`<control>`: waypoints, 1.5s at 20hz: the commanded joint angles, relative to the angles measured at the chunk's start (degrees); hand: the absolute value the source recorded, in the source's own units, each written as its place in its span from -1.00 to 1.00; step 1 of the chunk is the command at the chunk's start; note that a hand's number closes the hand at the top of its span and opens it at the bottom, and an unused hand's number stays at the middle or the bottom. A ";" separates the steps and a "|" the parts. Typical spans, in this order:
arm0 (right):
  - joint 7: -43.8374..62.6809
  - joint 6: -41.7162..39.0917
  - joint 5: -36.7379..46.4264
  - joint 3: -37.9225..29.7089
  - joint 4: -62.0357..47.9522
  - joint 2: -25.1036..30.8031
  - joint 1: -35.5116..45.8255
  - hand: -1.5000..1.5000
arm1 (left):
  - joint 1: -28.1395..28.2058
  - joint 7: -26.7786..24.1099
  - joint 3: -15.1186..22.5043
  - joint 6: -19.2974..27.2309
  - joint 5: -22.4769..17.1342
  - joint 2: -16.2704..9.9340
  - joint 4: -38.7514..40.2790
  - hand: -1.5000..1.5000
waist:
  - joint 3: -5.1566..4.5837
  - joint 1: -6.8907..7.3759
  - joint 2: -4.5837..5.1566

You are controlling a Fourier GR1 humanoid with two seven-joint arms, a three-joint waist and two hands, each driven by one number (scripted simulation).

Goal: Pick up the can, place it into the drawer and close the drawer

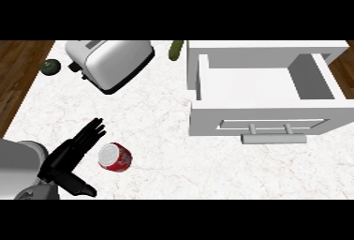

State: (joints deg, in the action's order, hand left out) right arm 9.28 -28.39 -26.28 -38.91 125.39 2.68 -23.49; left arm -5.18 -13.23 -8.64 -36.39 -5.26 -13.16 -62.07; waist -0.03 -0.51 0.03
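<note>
White marble-patterned table (pixel 159 126) filling the frame. White open drawer (pixel 266 119), upper right, is sitting empty with its grey bar handle (pixel 274 138) facing the lower edge. Chrome toaster (pixel 110 61), upper left, well clear. Left hand (pixel 72 157), lower left, is hanging spread, fingers straight, just left of the red can (pixel 115 157), which is standing upright, pale end up. Bare tabletop is separating can and drawer.

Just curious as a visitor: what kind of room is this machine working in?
Most likely a kitchen: a white marbled counter carries a toaster, a red can and an open white drawer, with wooden flooring beside it.
</note>
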 commanded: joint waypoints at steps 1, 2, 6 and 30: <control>1.80 -1.17 -2.29 -2.16 1.25 -0.16 -1.43 -1.00 | -3.20 -7.71 0.92 0.16 4.98 -0.13 9.44 -1.00 | -0.01 -0.13 0.00; 0.13 -0.89 0.12 -0.47 0.92 -2.17 -0.33 -1.00 | -4.73 -9.76 -0.72 -1.52 4.54 -2.03 14.83 -1.00 | -0.02 -0.18 0.06; 2.46 -0.79 -2.53 -2.50 1.48 -0.05 0.52 -1.00 | -9.63 -13.82 -0.76 -0.34 6.80 -1.48 24.48 -1.00 | -0.05 -0.39 0.14; 3.16 -5.61 -5.63 -5.50 0.31 -2.07 -1.16 -1.00 | -13.69 -12.09 2.50 -6.43 3.45 5.76 26.39 1.00 | 0.02 0.07 -0.08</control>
State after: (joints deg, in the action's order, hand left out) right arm 12.80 -33.03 -31.35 -43.63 126.65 1.09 -24.49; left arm -18.57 -23.57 -7.18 -39.08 -1.39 -8.36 -34.27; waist 0.01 -0.53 -0.05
